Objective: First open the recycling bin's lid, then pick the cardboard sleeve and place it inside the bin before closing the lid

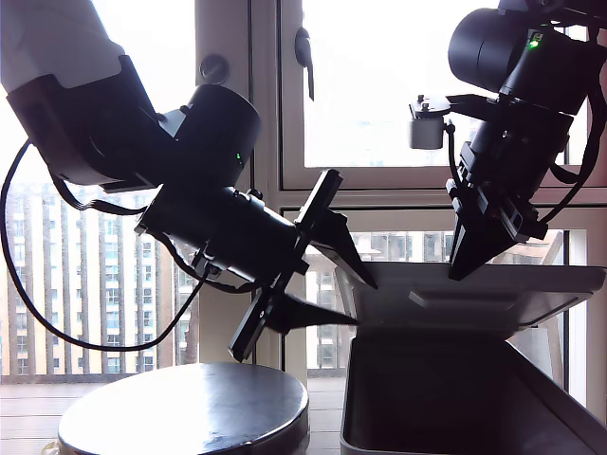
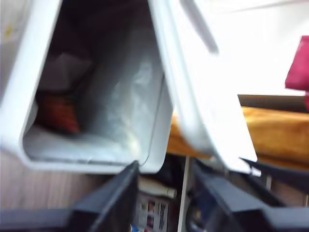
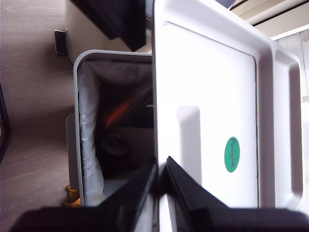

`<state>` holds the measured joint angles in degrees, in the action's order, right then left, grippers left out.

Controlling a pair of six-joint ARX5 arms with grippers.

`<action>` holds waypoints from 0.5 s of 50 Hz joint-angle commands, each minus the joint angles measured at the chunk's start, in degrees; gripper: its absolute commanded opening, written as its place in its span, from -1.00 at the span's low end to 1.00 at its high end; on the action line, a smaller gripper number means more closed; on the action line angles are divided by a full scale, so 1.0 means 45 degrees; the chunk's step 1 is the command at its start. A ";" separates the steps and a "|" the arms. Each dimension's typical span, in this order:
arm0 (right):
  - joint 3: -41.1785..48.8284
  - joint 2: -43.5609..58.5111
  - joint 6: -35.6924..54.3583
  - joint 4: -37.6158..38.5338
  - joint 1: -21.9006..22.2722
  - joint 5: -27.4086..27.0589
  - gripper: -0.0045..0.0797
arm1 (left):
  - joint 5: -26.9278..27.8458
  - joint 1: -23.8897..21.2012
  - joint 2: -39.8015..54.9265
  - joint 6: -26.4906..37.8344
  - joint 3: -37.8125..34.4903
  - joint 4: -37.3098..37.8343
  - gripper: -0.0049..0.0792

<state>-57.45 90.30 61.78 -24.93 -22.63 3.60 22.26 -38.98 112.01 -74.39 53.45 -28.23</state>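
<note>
The recycling bin (image 1: 347,379) stands at the exterior view's lower right with its lid (image 1: 493,289) raised and nearly level above it. My second gripper (image 1: 462,273) comes down from the exterior view's upper right and is shut on the lid's edge (image 3: 207,96), near the green dot (image 3: 231,154). My first gripper (image 1: 365,303) is open with nothing between its fingers, just over the bin's rim (image 2: 21,82) beside the lid (image 2: 203,96). Inside the bin (image 3: 77,96) leans a dark thing with a reddish-orange edge (image 2: 58,113); I cannot tell whether it is the cardboard sleeve.
A round dark glossy table (image 1: 190,408) sits to the exterior view's left of the bin, under the first arm. Bright windows fill the background. A pale liner (image 3: 89,140) lines the bin. Wooden floor (image 3: 29,96) surrounds it.
</note>
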 commanded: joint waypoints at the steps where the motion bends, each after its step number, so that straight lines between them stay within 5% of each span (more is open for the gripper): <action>1: -0.0233 -0.0233 -0.0087 0.0316 -0.0136 0.0068 -0.92 | 0.0146 -0.0029 0.0277 0.0121 -0.0160 0.0000 0.17; 14: -0.0233 -0.0233 -0.0112 0.0306 -0.0136 0.0063 -0.92 | 0.2200 0.0321 0.0272 0.0772 -0.0160 0.0175 -0.02; 17: -0.0233 -0.0233 -0.0112 0.0301 -0.0136 0.0063 -0.92 | 0.3186 0.0515 0.0272 0.1190 -0.0160 0.0408 -0.21; 23: -0.0233 -0.0233 -0.0107 0.0267 -0.0136 0.0058 -0.92 | 0.5299 0.1122 0.0272 0.3050 -0.0160 0.1044 -0.96; 25: -0.0233 -0.0233 -0.0107 0.0243 -0.0136 0.0058 -0.92 | 0.5906 0.1341 0.0262 0.3541 -0.0160 0.1384 -0.92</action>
<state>-57.45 90.30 61.76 -24.93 -22.63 3.60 46.26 -34.46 112.01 -62.13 53.45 -22.94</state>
